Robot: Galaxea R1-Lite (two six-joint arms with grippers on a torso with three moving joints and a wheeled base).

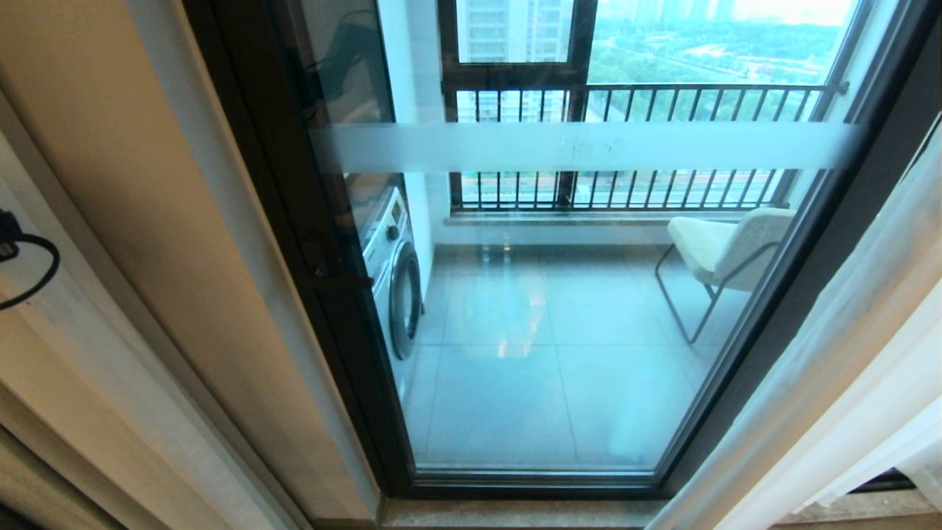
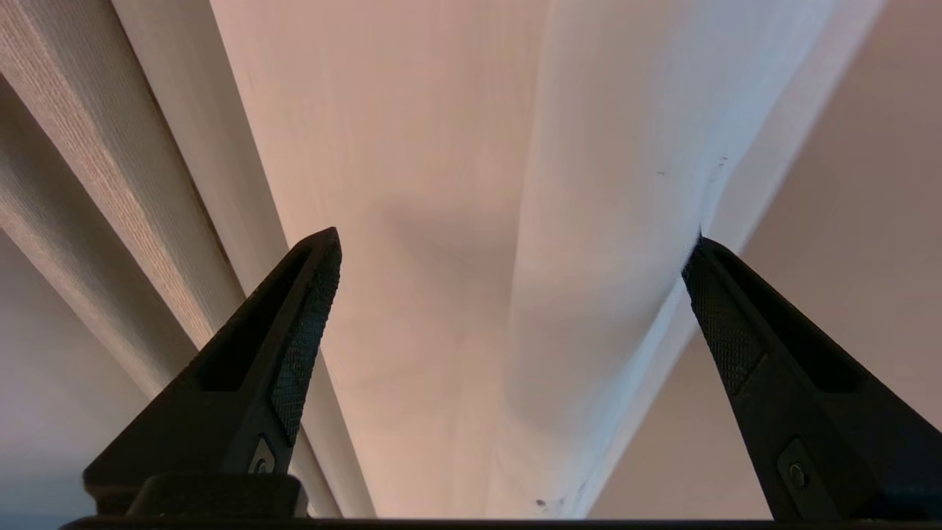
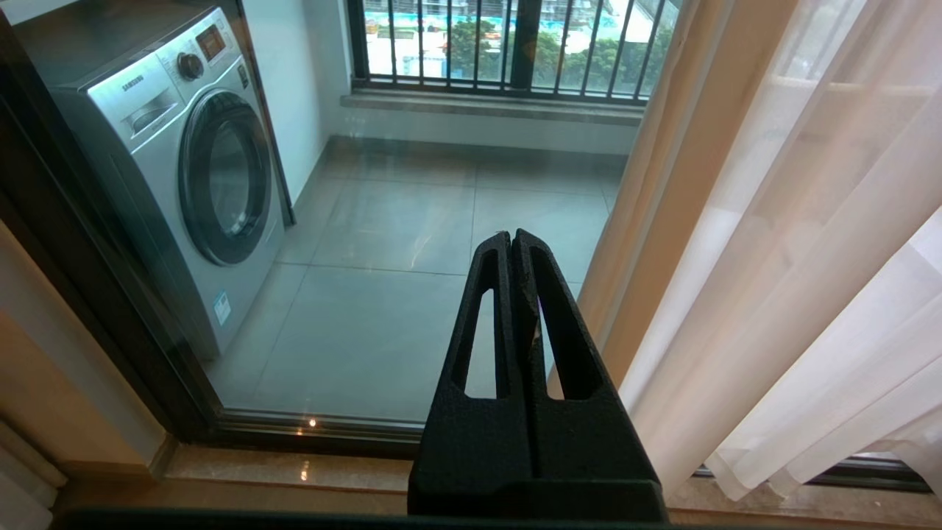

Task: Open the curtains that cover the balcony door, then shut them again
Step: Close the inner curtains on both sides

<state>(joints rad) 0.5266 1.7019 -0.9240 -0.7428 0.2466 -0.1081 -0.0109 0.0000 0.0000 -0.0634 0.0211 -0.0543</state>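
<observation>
Sheer white fabric curtains (image 1: 846, 324) bunched at frame right; tall glass balcony door (image 1: 559, 309) uncovered (opening done, closing left). Left gripper (image 2: 511, 272) jaws spread; right gripper (image 3: 513, 254) jaws pressed together.

Balcony door (image 1: 559, 309) sits centre of head view, glass uncovered. Curtains (image 1: 846, 346) bunched at door's right edge, hanging down to the sill (image 1: 515, 513), which runs along the door's bottom edge. Wall panel (image 1: 147, 243) left of door frame, w/ a cable (image 1: 33, 272) at far left. Behind the glass: washer (image 1: 394, 272) at balcony's left side, against the door frame; chair (image 1: 725, 254) at right, near the railing (image 1: 647, 147), which runs along balcony's far edge. Right gripper (image 3: 513, 237) in front of glass, low, above sill, curtains just beside it on its right. Left gripper (image 2: 515, 258) up against a fabric fold (image 2: 589, 258), one fingertip (image 2: 703, 269) touching it.
</observation>
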